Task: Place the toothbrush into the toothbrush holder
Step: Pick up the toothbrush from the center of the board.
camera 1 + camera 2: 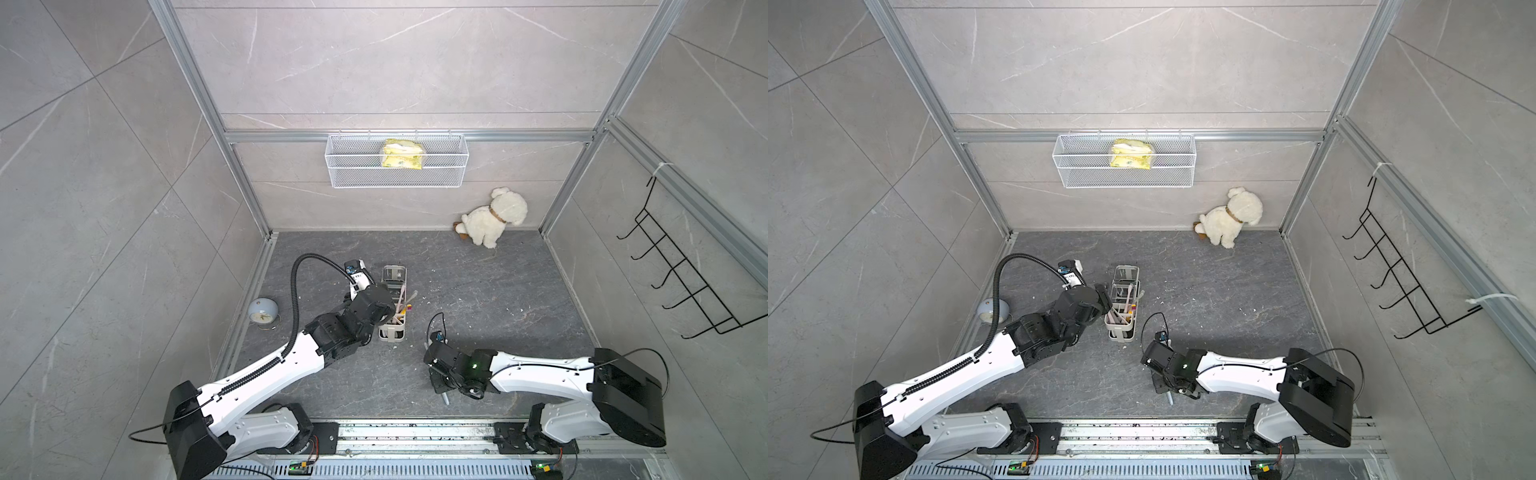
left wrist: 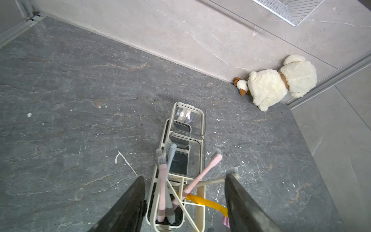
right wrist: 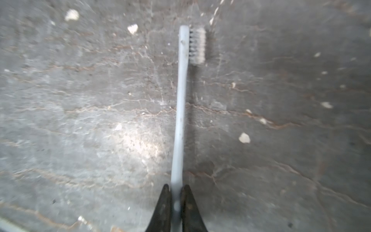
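Now: right gripper (image 3: 176,192) pinches the pale-blue toothbrush (image 3: 181,100) by its handle, at the dark floor (image 3: 80,120), well apart from the cream toothbrush holder (image 2: 167,128), flanked by the left gripper (image 2: 184,176), jaws spread.

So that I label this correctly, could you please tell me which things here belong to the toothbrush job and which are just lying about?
Job: toothbrush, gripped by right hand; toothbrush holder; left hand, open astride it.
Lying about: plush dog; clock; wire basket; yellow packet inside it.
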{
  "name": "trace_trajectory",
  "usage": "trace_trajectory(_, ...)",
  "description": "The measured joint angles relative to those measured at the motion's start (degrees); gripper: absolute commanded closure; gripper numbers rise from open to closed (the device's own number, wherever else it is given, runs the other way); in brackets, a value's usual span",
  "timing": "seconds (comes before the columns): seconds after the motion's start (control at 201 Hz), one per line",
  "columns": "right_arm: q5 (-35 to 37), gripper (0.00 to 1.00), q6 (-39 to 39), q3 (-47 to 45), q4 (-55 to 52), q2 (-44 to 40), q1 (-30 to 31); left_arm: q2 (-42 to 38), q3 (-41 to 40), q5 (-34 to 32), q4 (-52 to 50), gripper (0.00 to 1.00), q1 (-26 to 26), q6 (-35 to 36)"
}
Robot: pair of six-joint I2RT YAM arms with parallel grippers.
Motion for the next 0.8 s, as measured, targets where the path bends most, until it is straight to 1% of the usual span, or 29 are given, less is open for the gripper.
trace_trajectory(0.159,0.02,0.88,-0.07,0.13,-1.14,-6.16,0.0,3.17,1.79,2.64,0.07,0.22,-1.57,-2.34)
trace_trajectory(0.259,0.07,0.88,-0.24,0.44,-2.49,-9.2,0.0,5.68,2.05,4.55,0.07,0.19,-2.38,-4.63)
trace_trajectory(0.478,0.22,0.88,-1.14,2.73,-5.31,-15.47,0.0,9.11,1.79,8.9,1.49,0.17,-3.67,-9.53)
trace_trajectory(0.618,0.17,0.88,-1.75,4.28,-5.84,-18.6,0.0,9.99,1.68,11.93,5.14,0.17,-3.89,-11.69)
trace_trajectory(0.802,0.0,0.87,-2.27,5.49,-5.95,-22.64,0.0,11.63,1.2,15.54,9.94,0.21,-3.91,-13.57)
